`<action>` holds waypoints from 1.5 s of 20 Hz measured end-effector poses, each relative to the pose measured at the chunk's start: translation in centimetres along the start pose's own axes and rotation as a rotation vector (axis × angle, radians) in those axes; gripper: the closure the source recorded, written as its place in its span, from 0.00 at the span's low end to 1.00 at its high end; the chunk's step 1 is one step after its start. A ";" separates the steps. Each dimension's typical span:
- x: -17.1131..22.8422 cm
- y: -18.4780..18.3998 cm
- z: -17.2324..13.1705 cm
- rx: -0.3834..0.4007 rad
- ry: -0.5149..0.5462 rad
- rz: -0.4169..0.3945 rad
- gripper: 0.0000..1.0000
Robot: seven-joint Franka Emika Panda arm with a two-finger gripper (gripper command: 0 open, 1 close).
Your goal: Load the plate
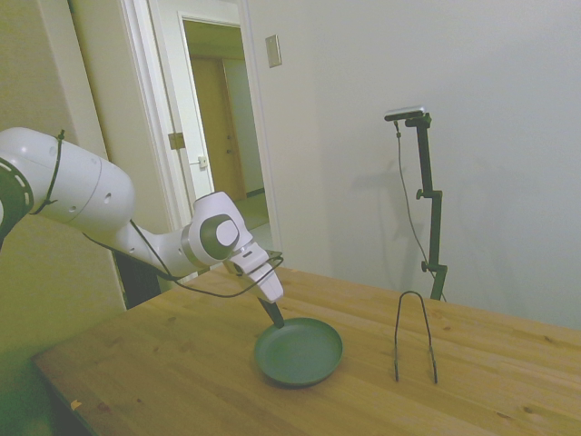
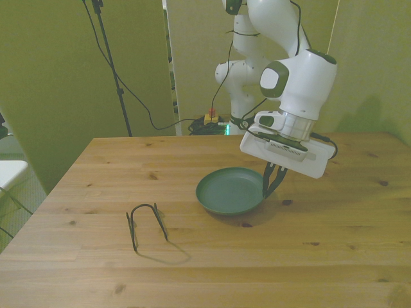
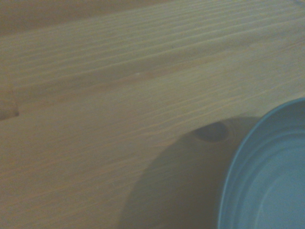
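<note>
The plate (image 2: 231, 191) is pinched by its rim in the gripper (image 2: 270, 186), lifted and tilted, wire rack (image 2: 146, 223) well apart.

My white arm reaches in from the left, my gripper (image 1: 271, 315) pinching the near rim of a dark green plate (image 1: 300, 352) tilted just above the wooden table (image 1: 163, 372). A black wire rack (image 1: 414, 334) stands well apart.

Dim yellow-green indoor light, soft shadow beside the plate (image 2: 231, 190), wrist view blurred, bluish tint
</note>
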State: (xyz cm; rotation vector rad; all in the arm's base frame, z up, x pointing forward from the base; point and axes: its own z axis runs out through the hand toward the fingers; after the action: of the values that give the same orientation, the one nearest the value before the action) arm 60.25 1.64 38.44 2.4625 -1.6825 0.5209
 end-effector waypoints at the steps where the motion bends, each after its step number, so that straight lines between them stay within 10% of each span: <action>1: 0.1 0.0 -0.4 0.006 -0.008 0.006 1.00; 18: 1.7 -2.1 -14.5 0.178 -0.195 0.153 1.00; 30: 2.4 -0.8 -16.3 0.203 -0.218 0.157 1.00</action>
State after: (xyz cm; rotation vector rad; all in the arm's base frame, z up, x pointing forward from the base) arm 58.26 4.41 54.57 2.6238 -2.0125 0.4753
